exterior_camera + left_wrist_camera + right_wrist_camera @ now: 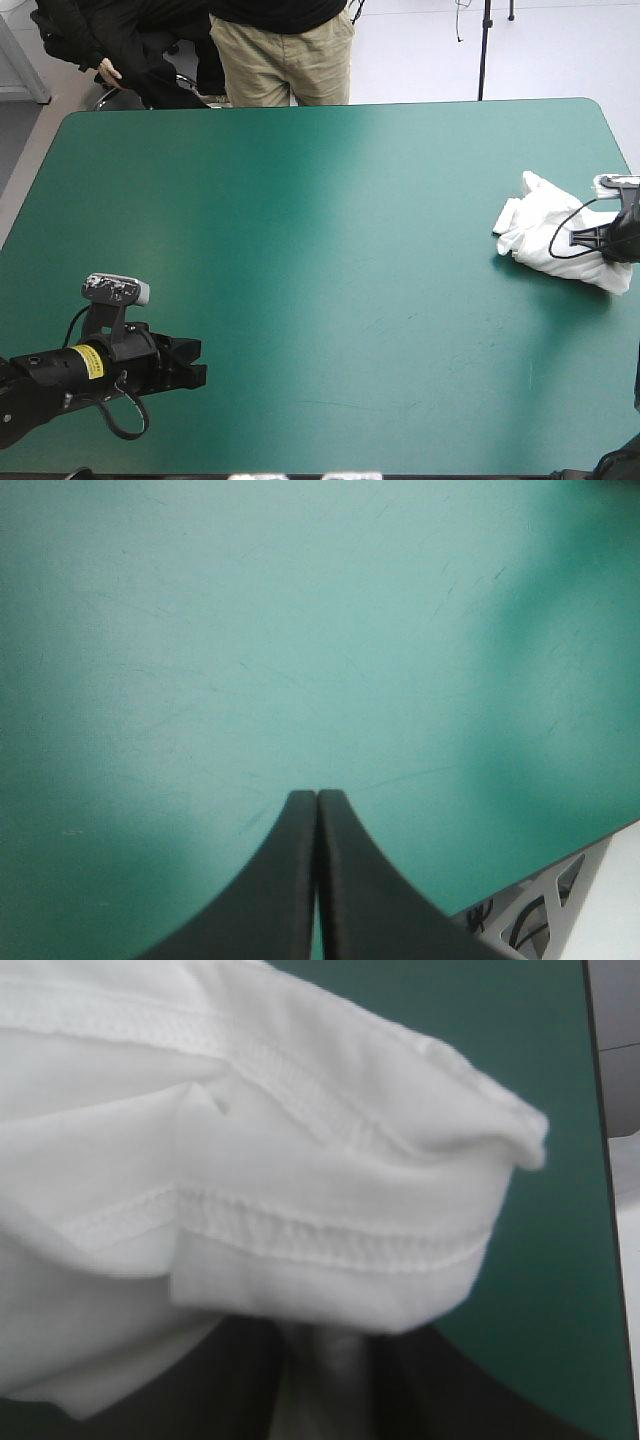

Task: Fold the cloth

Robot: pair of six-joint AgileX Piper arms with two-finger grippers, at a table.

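Hardly begun, judging by the lie of things. No fold made, no sleeve turned in, not even a flat spread to work from.

As for the T-shirt (555, 245): crumpled into one white heap, bunched ahead of and around the right gripper (588, 238), near the table's right edge. Seen from that wrist, fills about two thirds of the view, with hem stitching (330, 1240) running across the layers.

Right gripper: partly open and opening, with a strip of the white cloth between the two black fingers. Looks like a grip being let go, though only as a reading of the pose.

Left gripper (190, 362): fingers pressed together into one pointed arch, nothing between them, nothing but bare teal-green cover (330, 230) under and ahead of it. Far from the T-shirt, well apart across the table from the other gripper.

Left to do, by that reckoning, almost all of it: bring the heap toward the middle, open it out, smooth it flat, then make the folds.

Counted: one T-shirt, two grippers, one of them letting go and one idle, four black fingers in all, one teal-green cover.
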